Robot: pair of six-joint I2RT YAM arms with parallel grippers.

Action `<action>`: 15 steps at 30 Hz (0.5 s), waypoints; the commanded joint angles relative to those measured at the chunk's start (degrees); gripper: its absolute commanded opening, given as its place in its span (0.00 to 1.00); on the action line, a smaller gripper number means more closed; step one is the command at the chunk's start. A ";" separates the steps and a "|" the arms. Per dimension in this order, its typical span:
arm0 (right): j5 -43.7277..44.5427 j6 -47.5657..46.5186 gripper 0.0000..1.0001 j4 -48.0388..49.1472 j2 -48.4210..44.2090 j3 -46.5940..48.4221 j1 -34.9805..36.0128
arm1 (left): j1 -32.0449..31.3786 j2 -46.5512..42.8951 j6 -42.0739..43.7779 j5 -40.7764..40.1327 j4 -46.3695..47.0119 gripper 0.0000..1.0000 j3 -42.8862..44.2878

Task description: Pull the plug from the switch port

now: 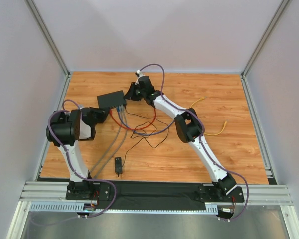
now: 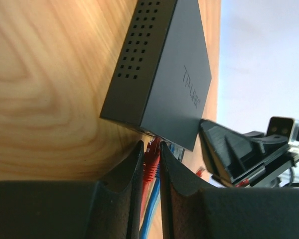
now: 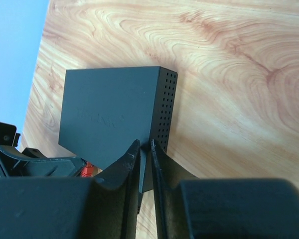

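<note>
Flat black rectangular switch (image 1: 111, 99), grippers at two edges
At its port edge the left gripper (image 2: 150, 146) is clenched on the red cable plug (image 2: 151, 167) — the right gripper (image 3: 144, 146) rests shut against its vented end.

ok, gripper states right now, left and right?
Left gripper: shut on the red plug.
Right gripper: shut against the switch, at its end.

Left hand (image 2: 150, 149) and right hand (image 3: 144, 147) both pinched narrow.
</note>
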 commanded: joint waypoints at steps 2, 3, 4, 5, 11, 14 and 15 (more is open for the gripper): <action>1.02 4.14 0.15 3.29 0.22 0.05 0.37 | -0.23 -3.93 8.03 5.63 -10.82 0.00 2.39; 1.28 3.97 0.15 3.11 0.13 -0.04 0.29 | -0.15 -3.93 8.04 6.07 -11.00 0.00 2.40; 1.72 3.70 0.15 2.76 0.04 -0.04 0.37 | 0.03 -4.28 7.86 6.34 -11.09 0.00 1.79; 1.89 3.79 0.15 2.67 0.04 -0.04 0.29 | 0.29 -4.45 7.60 6.43 -11.26 0.00 1.43; 2.16 4.66 0.15 2.67 0.30 0.75 0.28 | 0.91 -4.81 7.42 6.25 -6.19 0.00 -1.72; 0.76 4.23 0.15 2.41 0.83 2.33 0.28 | 1.35 -3.32 7.07 7.04 -2.31 0.00 -2.35; 0.41 1.71 0.18 2.06 0.66 2.51 0.37 | 1.96 -2.96 6.72 7.04 -1.34 0.00 -2.52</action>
